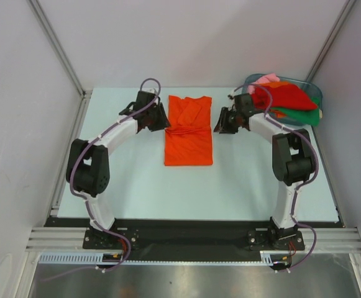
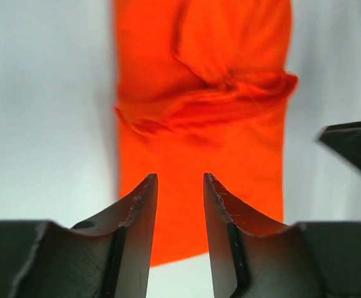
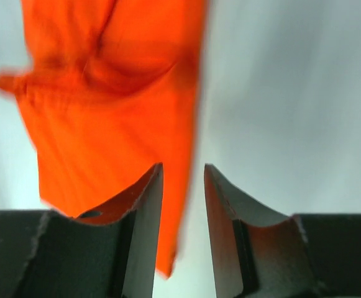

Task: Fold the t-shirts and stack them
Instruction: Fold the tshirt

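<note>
Orange shirt [image 1: 189, 131] lies folded into a long panel on the far half of the counter [image 1: 137, 180], centre. Left tool [image 2: 180, 181] is just beside its left edge and right tool [image 3: 183, 169] at its right edge. Both are narrowly parted, holding nothing. Other shirts [image 1: 290, 98] are heaped in tub [image 1: 314, 87], far right.

We recorded the folded t-shirt [image 1: 188, 133] as plain bright orange, without print, on a pale blue-white table [image 1: 143, 180]. In the bluish translucent tub [image 1: 315, 90] we noted a red shirt [image 1: 289, 96], a green shirt [image 1: 306, 116] and a pink shirt [image 1: 268, 79], all unpatterned. The left arm [image 1: 115, 133] and right arm [image 1: 264, 127] showed white links, black joints and purple cables [image 1: 150, 79]. The left gripper [image 2: 179, 177] and right gripper [image 3: 183, 166] were matte black.
</note>
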